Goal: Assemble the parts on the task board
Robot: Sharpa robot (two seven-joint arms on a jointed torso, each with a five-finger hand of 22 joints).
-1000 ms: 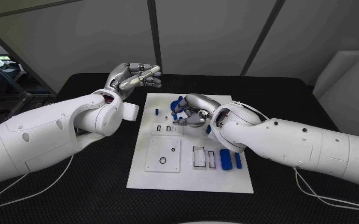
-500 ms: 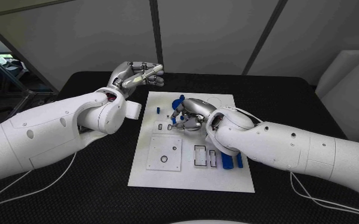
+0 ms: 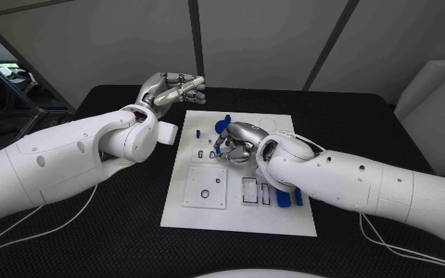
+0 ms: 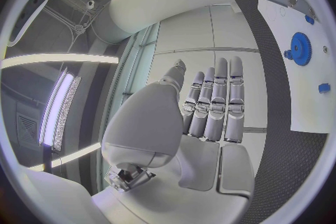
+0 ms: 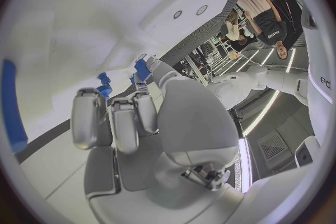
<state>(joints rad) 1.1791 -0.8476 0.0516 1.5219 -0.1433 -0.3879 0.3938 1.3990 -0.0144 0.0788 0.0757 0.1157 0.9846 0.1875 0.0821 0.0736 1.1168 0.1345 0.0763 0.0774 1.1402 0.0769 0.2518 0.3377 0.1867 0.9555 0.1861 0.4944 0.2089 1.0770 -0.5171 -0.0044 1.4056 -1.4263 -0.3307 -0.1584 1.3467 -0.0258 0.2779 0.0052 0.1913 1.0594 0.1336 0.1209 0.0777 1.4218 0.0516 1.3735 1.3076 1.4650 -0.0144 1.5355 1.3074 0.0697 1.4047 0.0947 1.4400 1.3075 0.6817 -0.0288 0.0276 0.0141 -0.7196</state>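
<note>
The white task board [image 3: 278, 223] lies in the middle of the table. My right hand [image 3: 237, 141] hovers low over its far half with fingers curled down beside two small slots [image 3: 206, 155]. A small blue part [image 5: 105, 84] shows just past its fingertips [image 5: 125, 123]; I cannot tell whether it is pinched. A blue gear [image 3: 222, 122] stands just beyond that hand, seen too from the left wrist as the gear [image 4: 301, 45]. My left hand [image 3: 174, 90] is raised off the board's far left corner, fingers [image 4: 213, 101] straight and side by side, holding nothing.
Two blue bars [image 3: 281, 197] lie on the board's right side next to two framed slots [image 3: 249, 191]. A square plate with a ring [image 3: 206, 188] sits on its left side. A small blue peg [image 3: 197, 134] stands near the far left corner.
The whole picture has shifted slightly. My right hand has edged a little toward the small slots on the board. The left hand stays raised as before.
</note>
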